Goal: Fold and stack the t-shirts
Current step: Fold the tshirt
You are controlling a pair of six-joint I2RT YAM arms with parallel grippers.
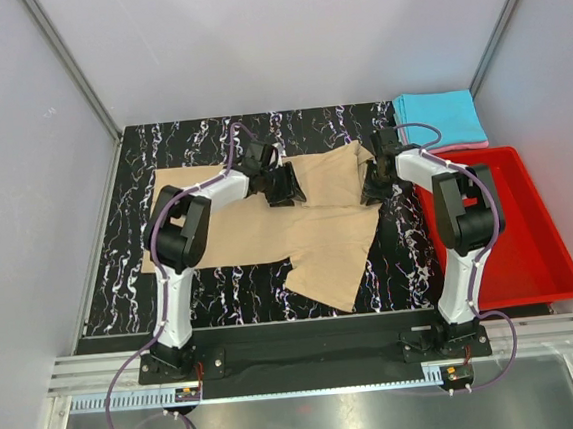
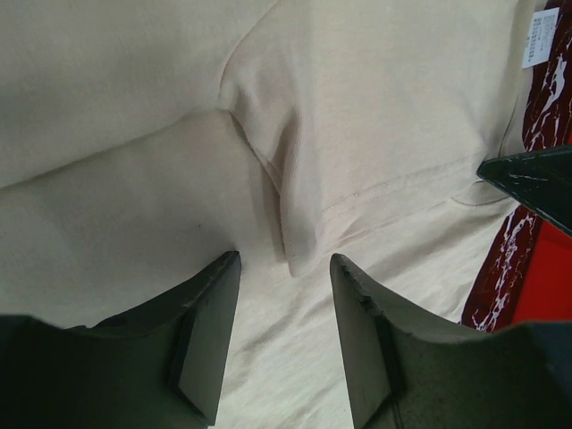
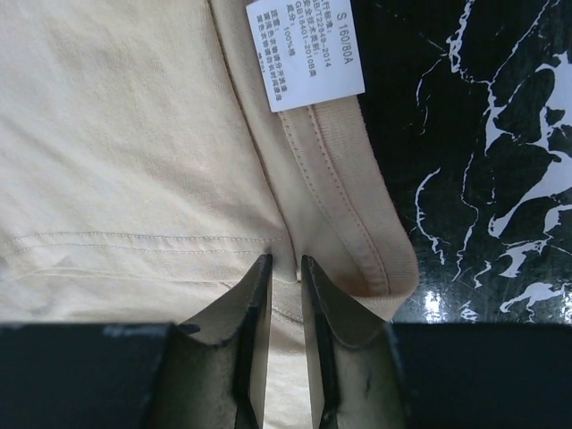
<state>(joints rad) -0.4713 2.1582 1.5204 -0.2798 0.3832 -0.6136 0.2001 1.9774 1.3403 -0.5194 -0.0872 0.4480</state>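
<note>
The tan t-shirt (image 1: 267, 216) lies spread on the black marble table (image 1: 132, 278), with one part folded over toward the front (image 1: 335, 255). My left gripper (image 1: 282, 185) is open over the shirt's middle, and a folded cloth tip (image 2: 299, 255) lies just past its fingertips in the left wrist view, where the gripper (image 2: 284, 259) shows. My right gripper (image 1: 374, 185) is at the shirt's right edge. In the right wrist view the gripper (image 3: 286, 259) is shut on the tan cloth beside the collar (image 3: 357, 232) and white neck label (image 3: 304, 54). A folded cyan shirt (image 1: 439, 116) lies on a pink one (image 1: 466, 146) at the back right.
A red plastic bin (image 1: 546, 252) stands at the right, next to the right arm. It also shows in the left wrist view (image 2: 545, 286). Grey walls close in the table at the back and sides.
</note>
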